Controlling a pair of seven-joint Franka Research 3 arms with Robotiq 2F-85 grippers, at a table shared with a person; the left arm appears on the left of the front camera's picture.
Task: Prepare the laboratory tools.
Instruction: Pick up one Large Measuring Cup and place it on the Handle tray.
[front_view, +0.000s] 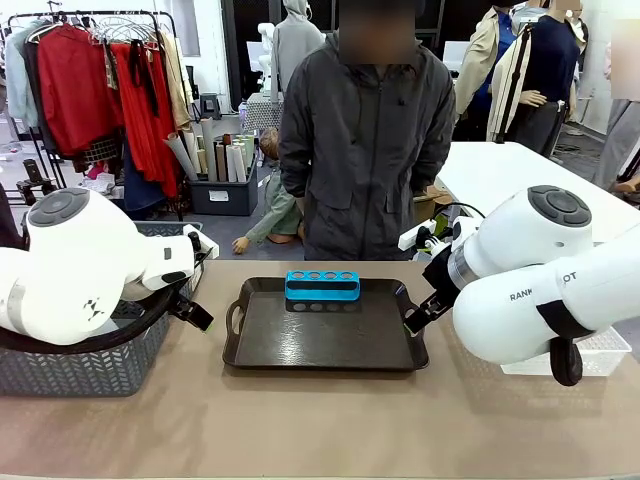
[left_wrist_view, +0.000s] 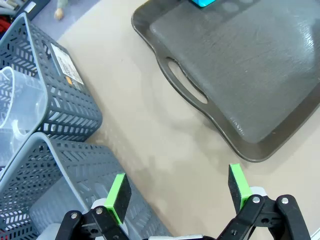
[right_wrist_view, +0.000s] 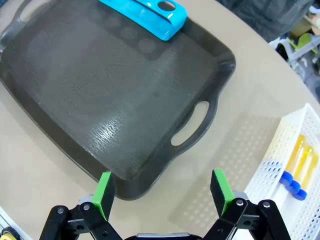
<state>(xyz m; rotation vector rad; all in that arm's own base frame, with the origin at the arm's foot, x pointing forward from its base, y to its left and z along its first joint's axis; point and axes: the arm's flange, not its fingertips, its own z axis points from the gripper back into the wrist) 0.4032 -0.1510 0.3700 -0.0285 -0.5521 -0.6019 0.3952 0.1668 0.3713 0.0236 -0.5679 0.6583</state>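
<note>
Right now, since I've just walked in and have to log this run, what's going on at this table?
Nothing is being handled. Both arms hover with open jaws: the left gripper beside the grey mesh baskets, one of which holds a clear plastic beaker, and the right gripper beside the dark brown handled tray. A small blue four-hole tube rack sits at the tray's far edge. The yellow-orange blue-capped tubes lie in a white perforated basket. A person stands at the far side.

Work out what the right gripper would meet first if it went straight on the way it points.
Probably the tray, at its rim by the handle, where the open right gripper aims. Depth is unclear; it might hit the table just short.
</note>
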